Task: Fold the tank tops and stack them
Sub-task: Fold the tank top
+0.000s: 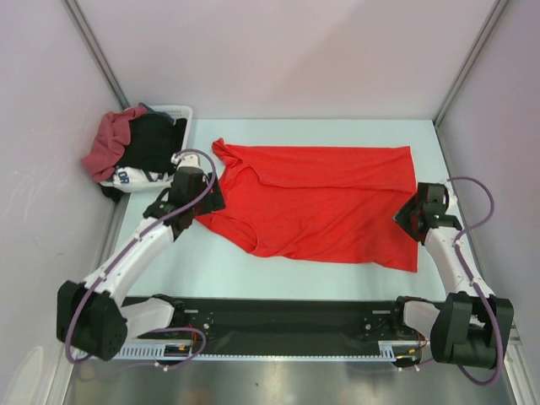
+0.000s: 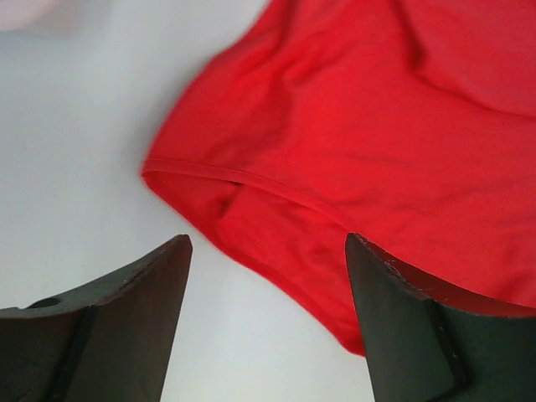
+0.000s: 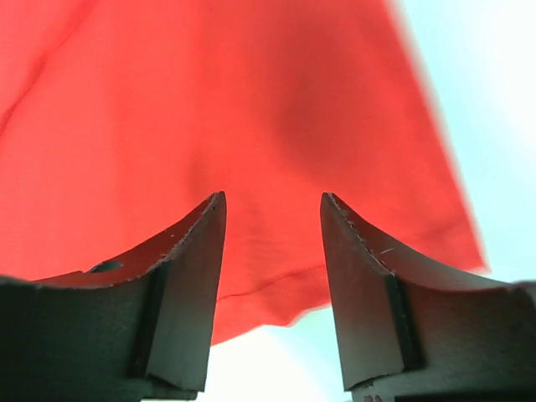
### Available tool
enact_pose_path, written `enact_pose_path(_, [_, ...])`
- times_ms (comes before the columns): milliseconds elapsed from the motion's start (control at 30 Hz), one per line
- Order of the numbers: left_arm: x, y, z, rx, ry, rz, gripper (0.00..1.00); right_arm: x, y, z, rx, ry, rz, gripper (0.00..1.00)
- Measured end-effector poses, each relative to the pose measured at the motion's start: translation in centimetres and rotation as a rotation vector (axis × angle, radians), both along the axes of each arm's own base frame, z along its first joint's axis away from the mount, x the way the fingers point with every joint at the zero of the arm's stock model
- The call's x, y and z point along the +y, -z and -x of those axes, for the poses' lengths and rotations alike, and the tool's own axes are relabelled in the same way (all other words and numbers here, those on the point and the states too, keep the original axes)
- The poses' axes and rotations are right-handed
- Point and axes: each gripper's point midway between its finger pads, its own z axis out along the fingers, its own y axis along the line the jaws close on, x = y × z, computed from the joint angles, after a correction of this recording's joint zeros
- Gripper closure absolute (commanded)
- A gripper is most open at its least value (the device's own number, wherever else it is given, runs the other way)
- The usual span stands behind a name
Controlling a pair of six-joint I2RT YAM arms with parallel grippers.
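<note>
A bright red tank top lies spread out flat on the table, straps to the left. A darker maroon tank top is heaped on the basket at the back left. My left gripper hovers at the red top's left edge. It is open in the left wrist view, with bare table and the top's hemmed edge between its fingers. My right gripper is at the top's right edge. Its jaws stand open above the red hem, and nothing is gripped.
A white basket at the back left holds a black garment and a white cloth with dark lettering. Pale walls close in on the table at the left, the right and the back. The arms' black base rail runs along the near edge.
</note>
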Motion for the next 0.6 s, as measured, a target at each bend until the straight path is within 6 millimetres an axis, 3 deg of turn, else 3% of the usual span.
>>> enact_pose_path(100, [-2.8, -1.6, 1.2, -0.062, 0.088, 0.087, 0.2, -2.2, 0.9, 1.9, 0.069, 0.122, -0.02, 0.45])
enact_pose_path(200, [-4.7, -1.3, 2.3, -0.07, 0.155, 0.14, 0.2, -2.5, 1.7, 3.6, 0.108, 0.178, -0.055, 0.43])
enact_pose_path(433, [-6.6, 4.8, 5.6, 0.067, 0.216, 0.21, 0.2, -1.8, 2.8, 6.6, 0.175, 0.292, -0.128, 0.41])
enact_pose_path(600, [-7.6, 5.9, 6.4, 0.085, 0.233, 0.253, 0.19, -3.3, 2.8, 8.1, 0.172, 0.419, -0.148, 0.4])
